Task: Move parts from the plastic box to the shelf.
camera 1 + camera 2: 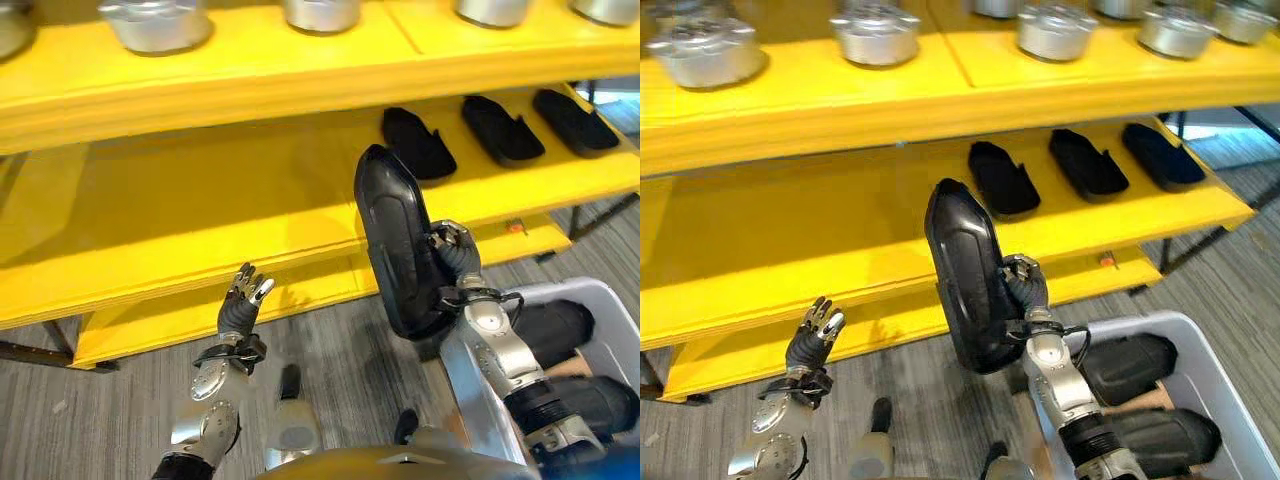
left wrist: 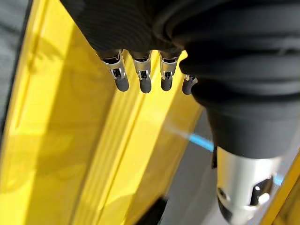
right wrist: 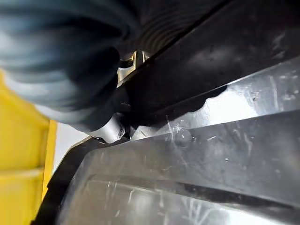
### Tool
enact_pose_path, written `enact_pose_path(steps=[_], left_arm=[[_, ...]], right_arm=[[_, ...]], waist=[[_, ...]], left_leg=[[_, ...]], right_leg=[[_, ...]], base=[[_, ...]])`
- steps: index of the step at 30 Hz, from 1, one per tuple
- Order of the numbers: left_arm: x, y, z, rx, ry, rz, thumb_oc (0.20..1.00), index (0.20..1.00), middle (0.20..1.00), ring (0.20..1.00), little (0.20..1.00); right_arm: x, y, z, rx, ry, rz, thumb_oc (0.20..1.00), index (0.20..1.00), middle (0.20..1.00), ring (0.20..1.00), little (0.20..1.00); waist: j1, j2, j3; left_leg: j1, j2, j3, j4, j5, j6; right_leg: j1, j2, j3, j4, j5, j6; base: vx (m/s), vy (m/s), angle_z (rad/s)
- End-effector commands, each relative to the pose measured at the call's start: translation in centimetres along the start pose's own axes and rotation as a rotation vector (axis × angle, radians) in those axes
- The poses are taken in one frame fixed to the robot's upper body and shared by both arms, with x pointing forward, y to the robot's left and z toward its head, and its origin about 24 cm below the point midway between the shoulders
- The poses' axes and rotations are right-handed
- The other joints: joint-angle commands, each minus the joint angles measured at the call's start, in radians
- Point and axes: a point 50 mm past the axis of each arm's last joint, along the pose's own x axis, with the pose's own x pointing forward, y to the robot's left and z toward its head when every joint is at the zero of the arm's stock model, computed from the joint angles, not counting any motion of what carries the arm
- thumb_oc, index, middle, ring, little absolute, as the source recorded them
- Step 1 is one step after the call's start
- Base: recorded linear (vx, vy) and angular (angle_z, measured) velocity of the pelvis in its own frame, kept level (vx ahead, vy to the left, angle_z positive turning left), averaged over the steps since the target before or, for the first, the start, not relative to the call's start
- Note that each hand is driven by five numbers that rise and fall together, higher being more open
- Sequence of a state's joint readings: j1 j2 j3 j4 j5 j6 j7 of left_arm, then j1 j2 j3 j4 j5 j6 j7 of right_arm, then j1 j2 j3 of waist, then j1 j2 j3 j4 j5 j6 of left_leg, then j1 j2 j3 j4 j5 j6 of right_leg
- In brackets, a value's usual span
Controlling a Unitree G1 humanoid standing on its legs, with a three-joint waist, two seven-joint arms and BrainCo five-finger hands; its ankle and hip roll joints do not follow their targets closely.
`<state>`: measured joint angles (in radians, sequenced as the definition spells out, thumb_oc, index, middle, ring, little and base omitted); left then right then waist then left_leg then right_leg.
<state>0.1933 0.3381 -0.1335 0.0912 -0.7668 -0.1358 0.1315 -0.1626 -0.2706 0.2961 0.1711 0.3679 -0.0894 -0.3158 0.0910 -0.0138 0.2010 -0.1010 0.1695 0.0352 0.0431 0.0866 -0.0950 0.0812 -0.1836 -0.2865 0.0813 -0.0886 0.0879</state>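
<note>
- Right robot hand gripped an upright black part before the yellow shelf, above the plastic box.
- Left robot hand hovered open, empty.

The shelf stands ahead of the robot in tiers. Metal parts sit in a row along the top tier. On the middle tier, three flat parts lie side by side toward the right; the left stretch of that tier is bare. A lower tier sits just above the floor.

The box rests on the floor at lower right, in front of the shelf, with parts lying in it.

The right hand holds a long part upright, above the box's left edge and in front of the middle tier. The left hand hangs at lower left, before the lower tier.
</note>
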Motion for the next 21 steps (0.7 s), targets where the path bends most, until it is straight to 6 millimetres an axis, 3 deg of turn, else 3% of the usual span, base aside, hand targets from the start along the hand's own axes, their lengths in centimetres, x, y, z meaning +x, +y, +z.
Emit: enact_pose_path(steps=[1, 5, 12, 21], left_arm=[[-0.6, 0.2, 2.0, 0.004, -0.101, -0.016, 1.000, 1.000, 1.000, 1.000, 1.000], [-0.3, 0.2, 2.7, 0.014, -0.121, -0.018, 1.000, 1.000, 1.000, 1.000, 1.000], [0.0, -0.2, 3.6, 0.040, -0.142, -0.054, 1.000, 1.000, 1.000, 1.000, 1.000], [0.4, -2.0, 4.5, 0.027, -0.164, -0.137, 1.000, 1.000, 1.000, 1.000, 1.000]], right_arm=[[1.0, 0.5, 3.9, 0.004, -0.189, 0.033, 0.200, 0.200, 0.200, 0.200, 0.200], [1.8, 1.6, 4.4, 0.012, -0.199, 0.046, 0.200, 0.200, 0.200, 0.200, 0.200], [4.0, 2.4, 6.4, 0.006, -0.248, 0.008, 0.200, 0.200, 0.200, 0.200, 0.200], [7.6, 3.1, 10.9, 0.013, -0.335, -0.079, 0.200, 0.200, 0.200, 0.200, 0.200]], waist=[[0.019, -0.009, -0.039], [0.045, -0.026, -0.033], [0.093, -0.045, -0.009], [0.154, -0.020, 0.082]], left_leg=[[-0.049, 0.041, -0.003, 0.064, -0.003, -0.006], [-0.099, 0.000, 0.004, 0.140, -0.053, 0.013], [-0.200, -0.046, -0.031, 0.199, -0.075, 0.024], [-0.307, -0.078, -0.077, 0.261, -0.083, 0.033]], right_leg=[[0.059, -0.004, -0.005, 0.027, -0.075, 0.028], [0.055, -0.040, -0.007, 0.021, -0.062, 0.050], [0.043, -0.057, -0.053, 0.005, -0.050, 0.061], [-0.028, -0.068, -0.093, 0.073, -0.072, 0.053]], base=[[0.12, 0.186, 0.13], [0.10, 0.153, 0.08], [0.04, 0.048, 0.12], [-0.04, 0.008, 0.21]])
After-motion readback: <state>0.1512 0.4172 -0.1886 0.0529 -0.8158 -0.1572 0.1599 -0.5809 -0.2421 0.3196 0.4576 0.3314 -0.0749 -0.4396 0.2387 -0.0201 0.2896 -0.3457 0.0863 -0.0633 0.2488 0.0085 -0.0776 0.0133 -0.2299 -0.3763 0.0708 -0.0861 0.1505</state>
